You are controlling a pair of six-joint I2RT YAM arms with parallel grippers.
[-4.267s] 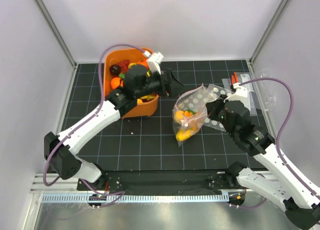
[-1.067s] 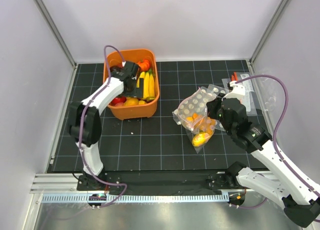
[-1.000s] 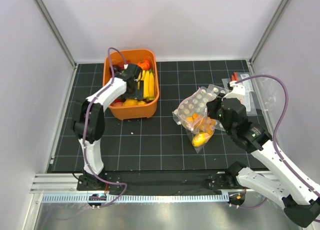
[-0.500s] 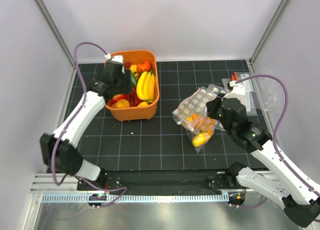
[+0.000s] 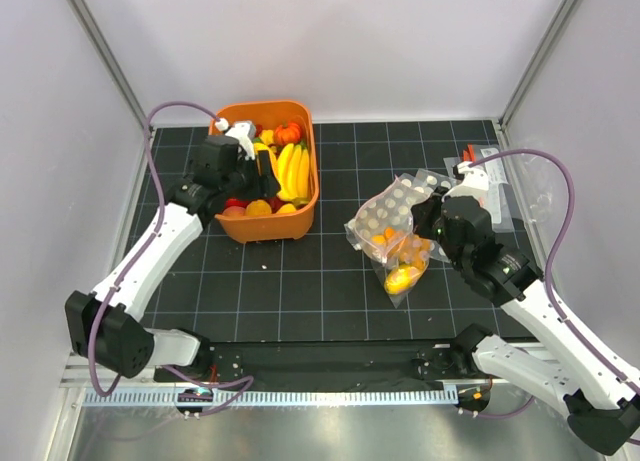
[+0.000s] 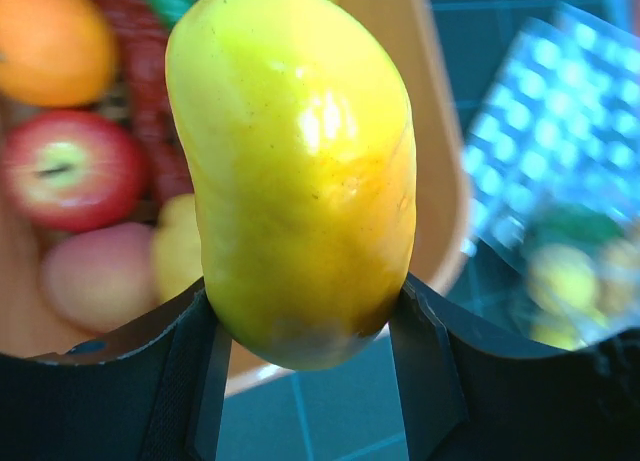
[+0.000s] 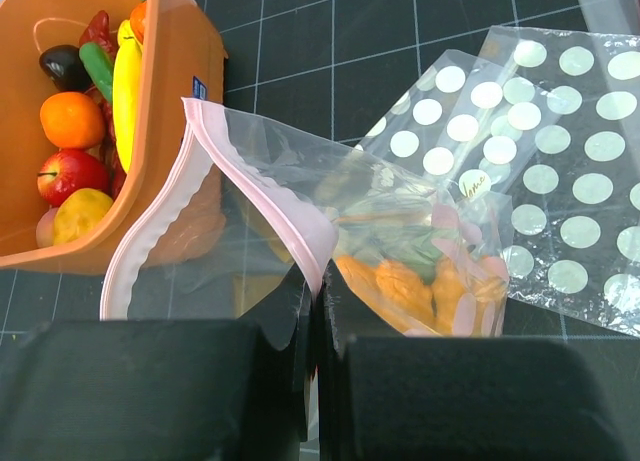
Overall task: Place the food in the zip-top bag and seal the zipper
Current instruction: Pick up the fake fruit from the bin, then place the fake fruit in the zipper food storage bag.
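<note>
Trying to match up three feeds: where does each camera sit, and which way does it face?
Top external: fixed above and behind the bases, looking down; both arms show, left gripper over the orange bin, right gripper at the zip-top bag.
Left wrist: on that wrist, looking along its fingers at the yellow toy fruit they clamp.
Right wrist: on that wrist, looking past its fingers pinching the zipper.
Shared: all three show bin and bag.

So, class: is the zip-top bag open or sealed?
Open: the zipper gapes in the right wrist view, one lip pinched by the right gripper.
</note>
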